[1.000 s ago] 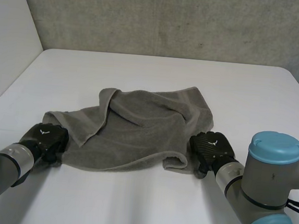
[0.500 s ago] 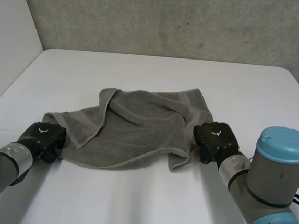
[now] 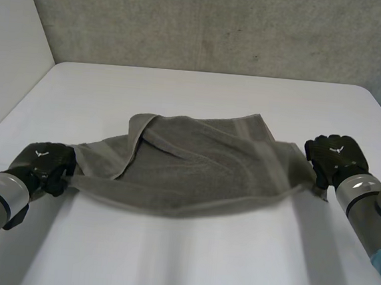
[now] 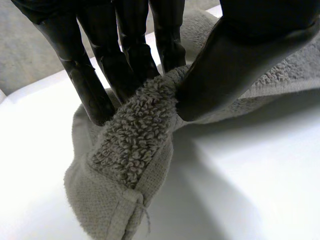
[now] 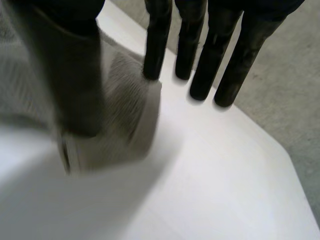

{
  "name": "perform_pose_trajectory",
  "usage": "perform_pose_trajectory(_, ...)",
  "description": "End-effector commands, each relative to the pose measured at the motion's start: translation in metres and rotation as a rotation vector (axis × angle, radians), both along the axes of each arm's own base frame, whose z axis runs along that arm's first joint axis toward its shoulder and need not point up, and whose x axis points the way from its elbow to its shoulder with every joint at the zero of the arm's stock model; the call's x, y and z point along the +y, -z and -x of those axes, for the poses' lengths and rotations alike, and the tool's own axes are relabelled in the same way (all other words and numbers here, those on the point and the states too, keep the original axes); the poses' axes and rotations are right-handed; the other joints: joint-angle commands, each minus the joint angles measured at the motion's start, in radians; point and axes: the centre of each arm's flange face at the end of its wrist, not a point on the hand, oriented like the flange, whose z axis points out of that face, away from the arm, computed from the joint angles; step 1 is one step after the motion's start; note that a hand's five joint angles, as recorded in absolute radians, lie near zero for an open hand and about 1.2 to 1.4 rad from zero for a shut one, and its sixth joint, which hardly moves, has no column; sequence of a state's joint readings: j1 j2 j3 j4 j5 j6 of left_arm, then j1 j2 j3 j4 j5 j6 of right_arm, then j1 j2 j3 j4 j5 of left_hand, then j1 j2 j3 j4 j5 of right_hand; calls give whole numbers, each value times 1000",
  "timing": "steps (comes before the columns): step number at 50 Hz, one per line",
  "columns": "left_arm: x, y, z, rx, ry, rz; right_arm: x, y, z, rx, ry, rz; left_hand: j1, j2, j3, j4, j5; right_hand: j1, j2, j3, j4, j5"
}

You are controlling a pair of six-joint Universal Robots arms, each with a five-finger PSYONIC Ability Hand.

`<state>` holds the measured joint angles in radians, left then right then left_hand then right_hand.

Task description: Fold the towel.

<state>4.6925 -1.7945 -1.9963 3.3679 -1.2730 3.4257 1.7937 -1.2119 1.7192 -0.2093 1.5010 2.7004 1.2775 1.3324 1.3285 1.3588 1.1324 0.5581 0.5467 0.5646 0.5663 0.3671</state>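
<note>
Towel (image 3: 195,166) lies at the middle of the counter (image 3: 186,262), its near edge now pulled taut where it sagged a second ago. The left robot hand (image 3: 42,163) has drawn out to the towel's 8 o'clock and the right robot hand (image 3: 335,155) to its 3 o'clock, each pinching a corner between thumb and fingers. We judge spreading nearly done, folding not begun. Count: one towel, two robot hands.

My white worktop (image 3: 186,262) runs back to a rough grey wall (image 3: 221,25) at 12 o'clock. At 10 o'clock a plain white panel (image 3: 12,47) stands along its edge.
</note>
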Motion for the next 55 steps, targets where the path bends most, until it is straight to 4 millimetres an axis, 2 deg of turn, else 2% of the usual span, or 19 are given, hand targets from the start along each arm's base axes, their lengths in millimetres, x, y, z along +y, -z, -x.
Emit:
perform_pose_trajectory(1,3,5,2,6,21,-18,2,6,-6,10,-14,-16,119,64,68,37,89,-309,-297,-315,-317,-292)
perform_pose_trajectory(6,2,5,1,7,17,-19,5,-4,-4,6,-16,-2,119,64,68,37,89,-350,-338,-356,-358,-333)
perform_pose_trajectory(12,2,6,0,6,11,-29,21,-12,-2,27,-53,-46,119,64,68,37,89,-347,-336,-353,-355,-331)
perform_pose_trajectory(16,2,6,0,7,9,-31,39,-3,-4,44,-138,-108,119,64,68,37,89,-309,-297,-315,-317,-292)
perform_pose_trajectory(23,1,8,-1,7,5,-38,54,17,-4,45,-183,-169,119,64,68,37,89,-174,-163,-180,-182,-158)
perform_pose_trajectory(35,1,9,-1,7,5,-43,45,44,-6,50,-175,-166,119,64,68,37,89,-74,-63,-80,-82,-58)
perform_pose_trajectory(40,0,9,-1,7,5,-41,41,50,-8,51,-177,-172,119,64,68,37,89,-33,-22,-39,-41,-16)
perform_pose_trajectory(47,0,8,-1,7,5,-40,32,51,-9,43,-171,-129,119,64,68,37,89,76,87,69,67,92)
perform_pose_trajectory(55,0,8,-1,7,4,-38,22,43,-7,37,-120,-56,119,64,68,37,89,211,222,204,203,227)
